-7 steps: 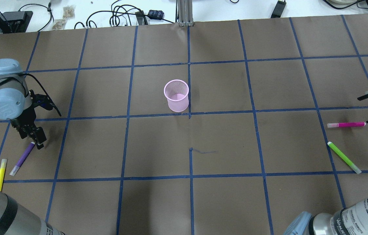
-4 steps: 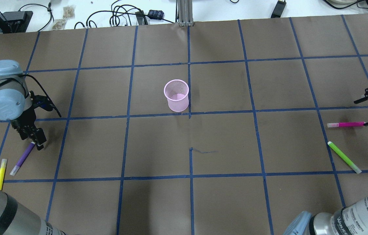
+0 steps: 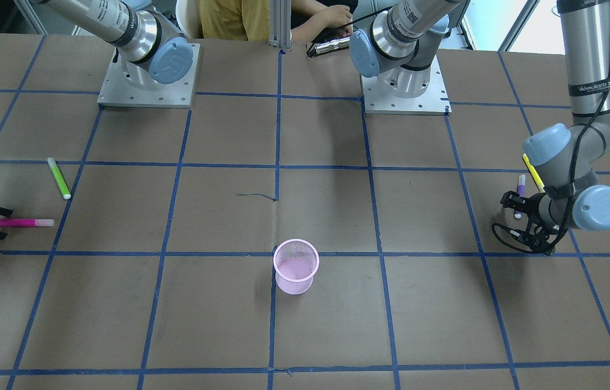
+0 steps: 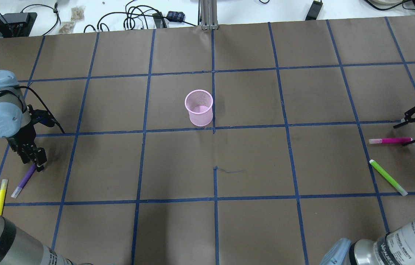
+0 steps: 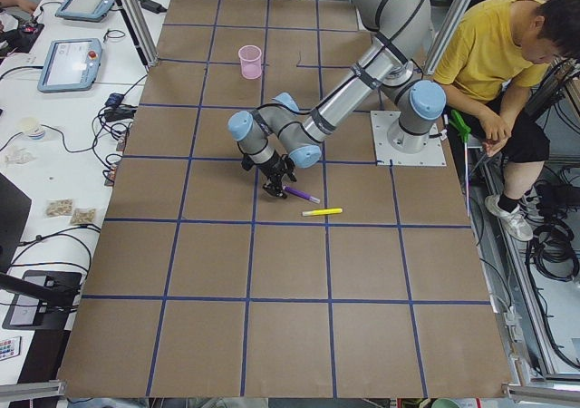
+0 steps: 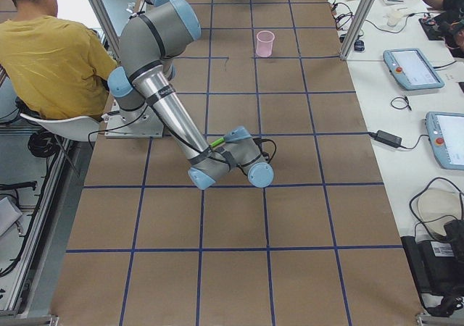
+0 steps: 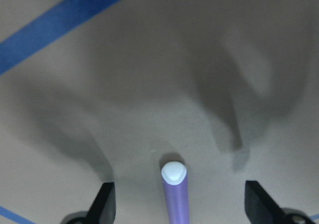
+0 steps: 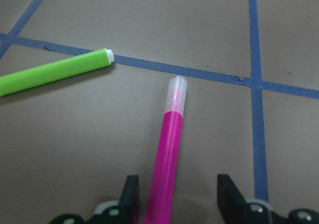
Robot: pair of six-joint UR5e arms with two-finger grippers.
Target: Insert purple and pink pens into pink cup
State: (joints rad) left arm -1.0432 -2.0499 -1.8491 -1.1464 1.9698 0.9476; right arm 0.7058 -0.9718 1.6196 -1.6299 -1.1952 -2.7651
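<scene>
Both spread, left end effector (image 4: 39, 165) astride diagonal purple pen (image 4: 25, 180), right end effector (image 4: 406, 135), crosswise pink pen (image 4: 391, 140)

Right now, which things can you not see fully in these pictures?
Purple pen: left wrist view, bottom edge cuts its back end; front view, left gripper hides its middle.
Pink pen: right wrist view, bottom edge cuts its near end.
Right gripper: front view, left edge cuts it.
</scene>
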